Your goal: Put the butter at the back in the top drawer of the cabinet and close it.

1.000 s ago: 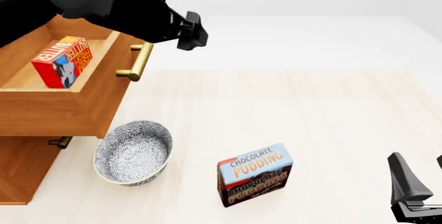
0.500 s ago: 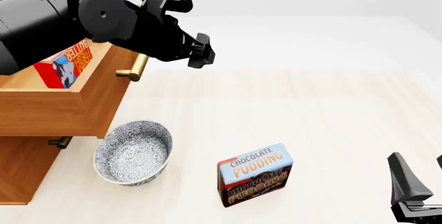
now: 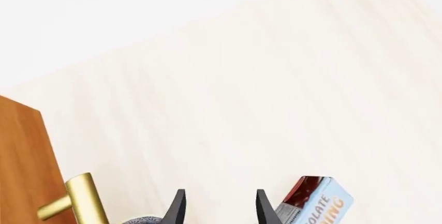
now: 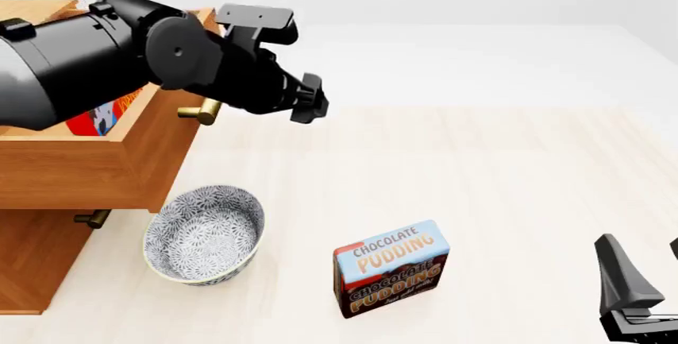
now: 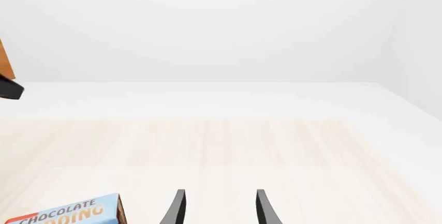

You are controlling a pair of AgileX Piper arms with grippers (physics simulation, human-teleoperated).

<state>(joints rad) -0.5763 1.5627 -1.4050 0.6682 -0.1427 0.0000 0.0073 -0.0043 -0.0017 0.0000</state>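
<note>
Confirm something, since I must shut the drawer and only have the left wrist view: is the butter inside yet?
Observer: Yes. The front view shows the butter standing in the open top drawer, partly hidden by the left arm.
Operator: Where is my gripper relative to the handle?
Observer: The left gripper hangs to the right of the brass handle, out past the drawer front and not touching it.
Operator: Is the right arm in the way?
Observer: No. The right gripper sits at the near right edge, well apart from the cabinet.

Left arm (image 4: pixel 159 58) lower, over drawer (image 4: pixel 95 161).
</note>
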